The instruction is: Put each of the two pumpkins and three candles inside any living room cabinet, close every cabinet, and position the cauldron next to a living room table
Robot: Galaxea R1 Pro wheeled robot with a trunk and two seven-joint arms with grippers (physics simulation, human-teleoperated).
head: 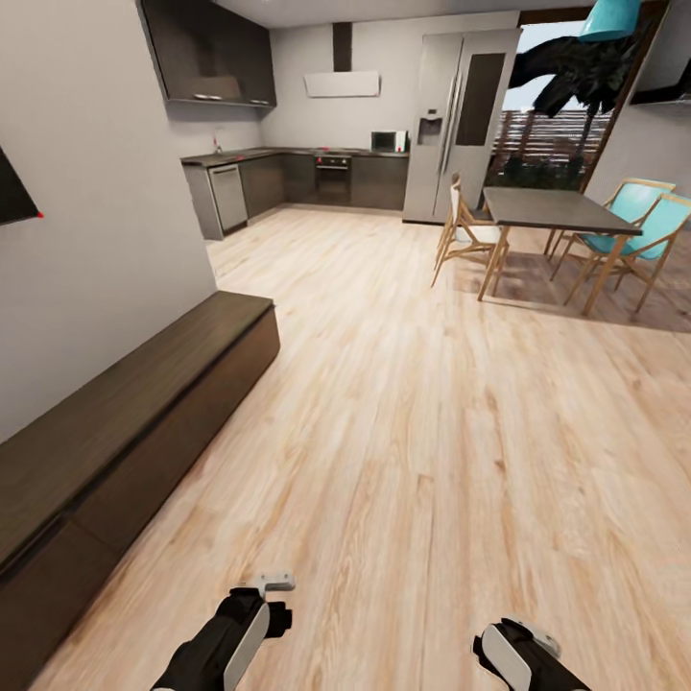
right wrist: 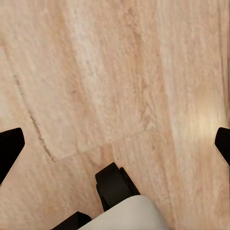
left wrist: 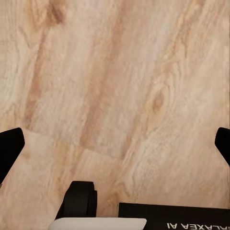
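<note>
Head view: the low dark-brown cabinet runs along the wall at the left of the wooden floor, its drawer front shut and its long axis leading away toward the kitchen, so the left tool is the nearer one, the right tool lying farther off. Left wrist view: the left tool has its fingertips spread wide over bare floor. Right wrist view: the right tool is likewise spread apart and holds nothing.
</note>
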